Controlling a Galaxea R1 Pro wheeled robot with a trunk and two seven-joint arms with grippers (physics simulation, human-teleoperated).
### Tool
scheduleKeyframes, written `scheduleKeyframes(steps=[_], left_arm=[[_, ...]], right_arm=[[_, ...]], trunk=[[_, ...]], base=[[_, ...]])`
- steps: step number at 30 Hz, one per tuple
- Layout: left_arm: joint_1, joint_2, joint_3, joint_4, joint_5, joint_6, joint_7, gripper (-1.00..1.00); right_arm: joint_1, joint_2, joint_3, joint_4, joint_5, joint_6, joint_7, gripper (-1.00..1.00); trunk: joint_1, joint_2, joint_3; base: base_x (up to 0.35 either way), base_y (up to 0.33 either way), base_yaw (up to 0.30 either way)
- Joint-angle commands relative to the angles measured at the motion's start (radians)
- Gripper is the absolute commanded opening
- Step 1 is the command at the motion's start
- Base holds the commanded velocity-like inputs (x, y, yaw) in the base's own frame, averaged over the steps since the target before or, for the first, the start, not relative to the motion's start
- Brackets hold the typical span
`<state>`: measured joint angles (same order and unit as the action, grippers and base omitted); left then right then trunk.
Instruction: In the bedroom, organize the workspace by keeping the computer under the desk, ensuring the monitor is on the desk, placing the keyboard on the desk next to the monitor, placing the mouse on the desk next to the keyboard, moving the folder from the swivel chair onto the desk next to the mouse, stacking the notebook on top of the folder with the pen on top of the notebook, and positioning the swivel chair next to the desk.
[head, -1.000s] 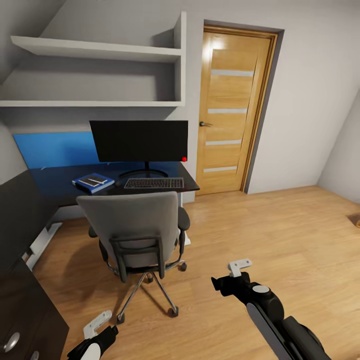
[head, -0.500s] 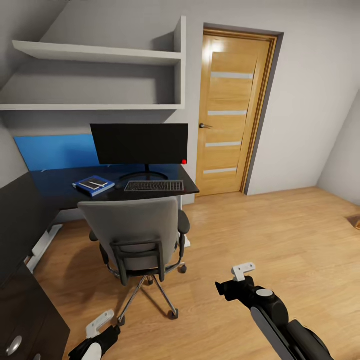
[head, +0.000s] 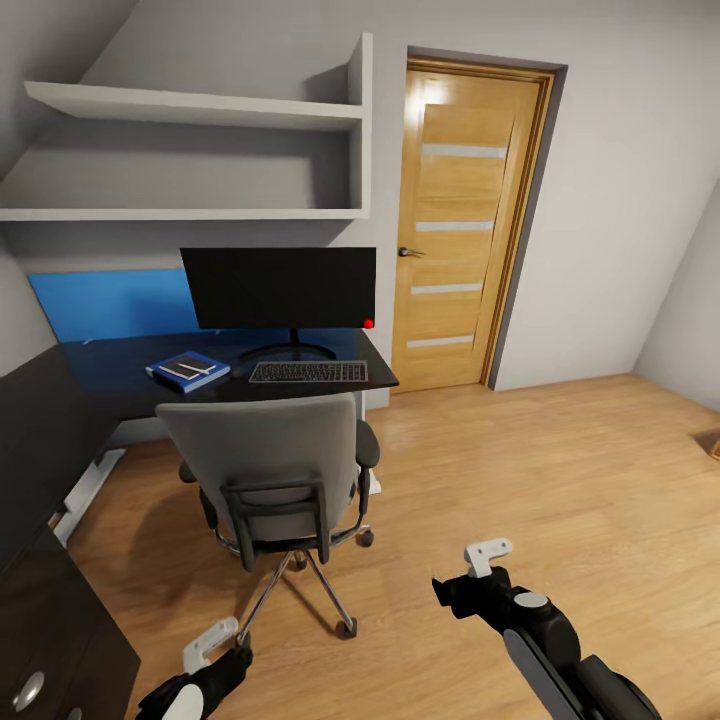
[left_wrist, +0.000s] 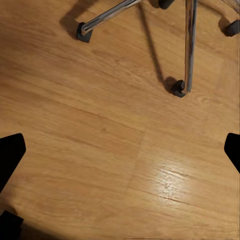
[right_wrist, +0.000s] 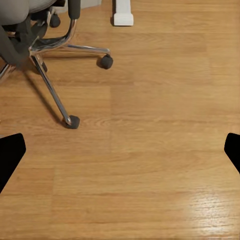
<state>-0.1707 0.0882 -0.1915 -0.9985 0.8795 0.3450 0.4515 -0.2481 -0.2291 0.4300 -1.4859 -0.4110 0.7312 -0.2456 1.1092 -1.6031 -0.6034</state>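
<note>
On the glossy black L-shaped worktop (head: 120, 375) stands the wide flat black monitor (head: 279, 288), the slim silver-grey keyboard (head: 308, 372) before it and the bright blue folder (head: 187, 370) beside, a dark notebook (head: 184, 367) on top. The grey upholstered swivel chair (head: 272, 470) on chrome legs faces it. Both the left pincer (left_wrist: 120, 165) and the right pincer (right_wrist: 120, 150) hang spread wide and empty over smooth wooden floor (head: 560, 460).

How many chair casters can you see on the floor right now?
5 on the swivel chair: one front-left, one front-right, one at the right behind, two further back under the seat.
</note>
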Motion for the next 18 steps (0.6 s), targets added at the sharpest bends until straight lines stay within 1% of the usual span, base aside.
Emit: scheduleKeyframes(steps=[1,4,9,18], left_arm=[[0.000,0.000,-0.005,-0.002,0.006,0.005,0.000,1.00],[0.000,-0.003,-0.006,0.000,0.003,0.013,-0.020,1.00],[0.000,-0.006,-0.007,0.001,0.001,0.019,-0.038,1.00],[0.000,-0.006,-0.006,-0.004,0.001,0.021,-0.045,1.00]], right_arm=[[0.004,0.000,0.002,0.011,-0.010,0.002,-0.010,1.00],[0.015,0.007,0.008,0.133,-0.007,-0.011,-0.011,1.00],[0.033,0.010,0.012,0.230,-0.004,-0.002,-0.013,1.00],[0.038,0.012,0.014,0.259,-0.003,0.002,-0.013,1.00]], trunk=[[0.000,-0.001,-0.001],[0.000,-0.001,-0.001],[0.000,-0.001,-0.001],[0.000,-0.001,-0.001]], base=[[0.000,0.000,0.000],[0.000,0.000,0.000],[0.000,0.000,0.000],[0.000,0.000,0.000]])
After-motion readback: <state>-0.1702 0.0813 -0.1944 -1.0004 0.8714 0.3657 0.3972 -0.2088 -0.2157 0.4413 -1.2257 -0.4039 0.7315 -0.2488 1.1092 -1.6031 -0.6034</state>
